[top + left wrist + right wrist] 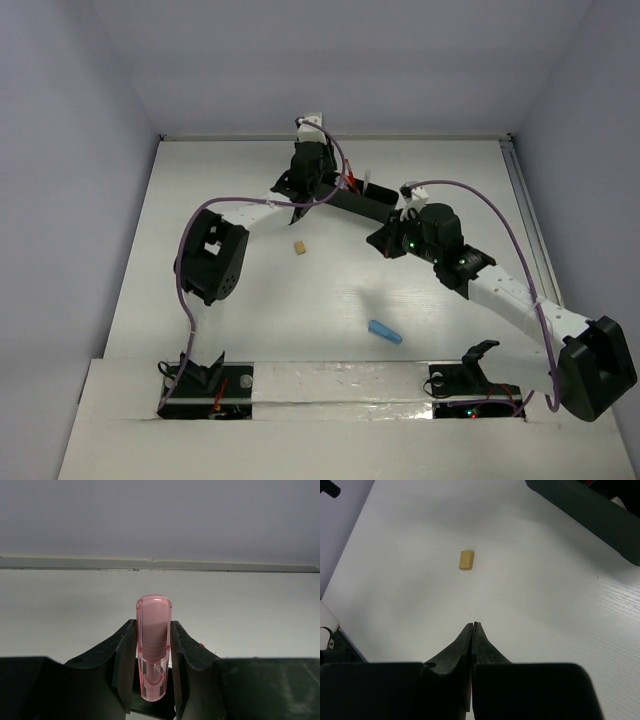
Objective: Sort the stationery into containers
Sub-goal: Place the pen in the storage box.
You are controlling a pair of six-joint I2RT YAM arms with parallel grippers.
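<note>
- Left tool [153, 630] part-closed, pinching pink capsule [153, 609] upright, beside tray [362, 204].
- Right tool [473, 626] shut, empty.
- Risk: smooth capsule may slip and miss tray; the arms crowd each other there.

The middle of the table [300, 310] is open for passing; only a tan eraser [299, 247] and a blue capsule [384, 332] lie there, well apart. At the far side, the left arm [250, 212] and the right arm [500, 290] crowd the two ends of the black tray [370, 205].
</note>
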